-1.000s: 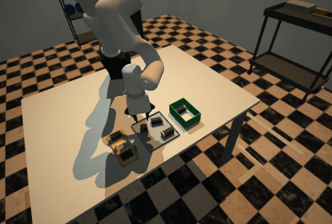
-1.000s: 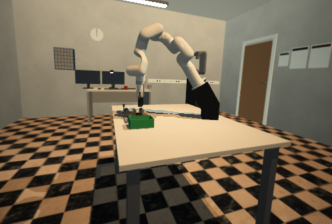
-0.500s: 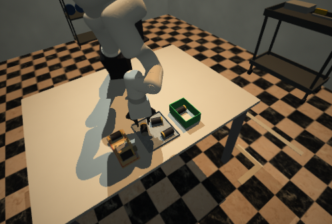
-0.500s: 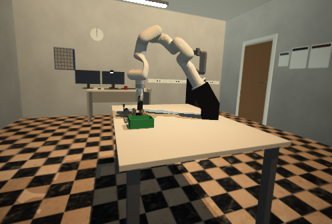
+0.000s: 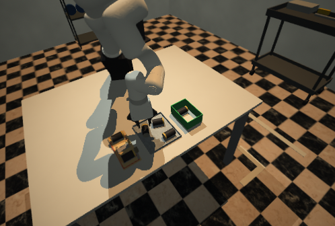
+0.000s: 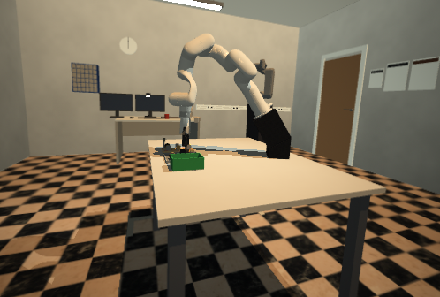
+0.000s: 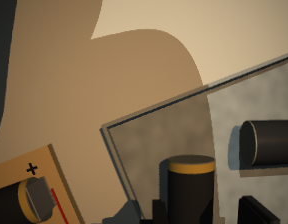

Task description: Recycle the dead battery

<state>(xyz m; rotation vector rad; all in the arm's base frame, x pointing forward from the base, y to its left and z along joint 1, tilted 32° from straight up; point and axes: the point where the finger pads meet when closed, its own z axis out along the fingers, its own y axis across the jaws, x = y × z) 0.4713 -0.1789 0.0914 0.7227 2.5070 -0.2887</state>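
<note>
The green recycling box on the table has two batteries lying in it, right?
Not quite: the green recycling box holds one black battery with an orange end, lying near its far wall. The top view shows the rest of the box's floor bare. It does sit on the table.

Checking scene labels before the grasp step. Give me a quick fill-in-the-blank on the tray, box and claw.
The grey tray holds ____ batteries.
The battery between the claw's fingers stands ____ on the tray.
The recycling box is ____ in colour and holds one battery.
The claw is ____, gripping nothing yet.

Missing words: three; upright; green; open
</note>
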